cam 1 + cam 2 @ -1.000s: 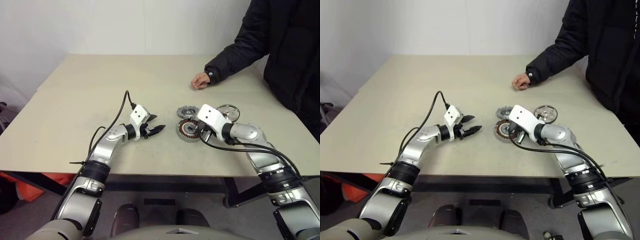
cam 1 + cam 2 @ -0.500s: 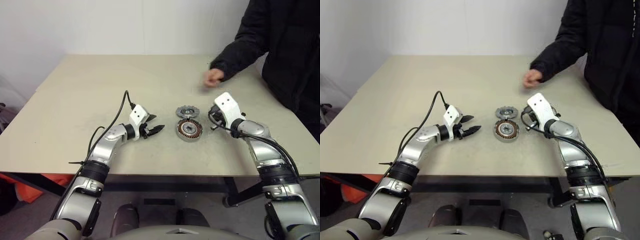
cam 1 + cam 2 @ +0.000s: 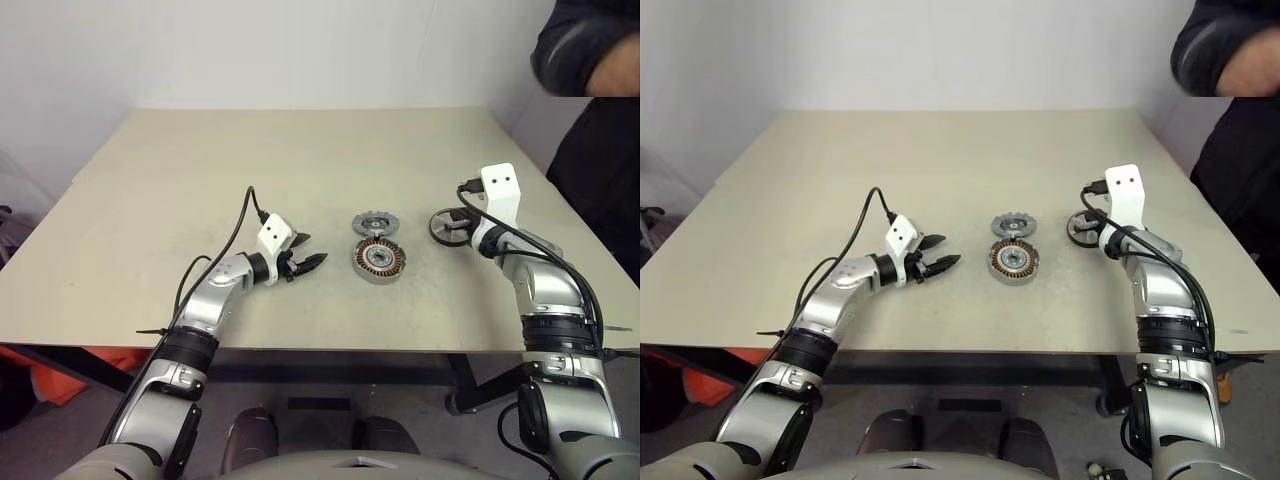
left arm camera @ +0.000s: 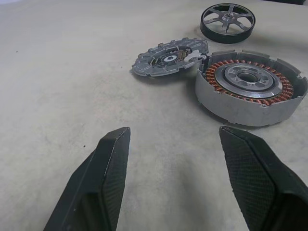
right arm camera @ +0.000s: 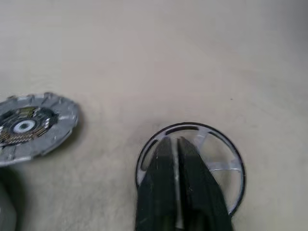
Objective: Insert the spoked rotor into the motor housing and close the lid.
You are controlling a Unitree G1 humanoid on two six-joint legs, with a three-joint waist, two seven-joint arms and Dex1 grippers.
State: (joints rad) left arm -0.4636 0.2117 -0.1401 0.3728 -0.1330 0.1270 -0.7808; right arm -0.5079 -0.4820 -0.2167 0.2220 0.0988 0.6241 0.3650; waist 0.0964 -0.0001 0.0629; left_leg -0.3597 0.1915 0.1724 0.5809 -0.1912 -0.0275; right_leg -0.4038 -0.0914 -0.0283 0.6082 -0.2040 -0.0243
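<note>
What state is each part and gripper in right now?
spoked rotor: flat on the table, not inserted.
motor housing: upright, centre hollow, coils exposed.
lid: open, lying behind the housing.
left gripper: open, holding nothing.
right gripper: fingers almost together, over the rotor.

Three parts flat on tan table, centre-right of head view. Motor housing [image 3: 378, 260]: short metal ring, copper coils circling a hollow centre, open top. Lid [image 3: 376, 223]: grey notched disc, pale centre, just behind housing, hinged to its rim. Spoked rotor [image 3: 449, 226]: silver wheel, dark rim, farther right, apart.
</note>
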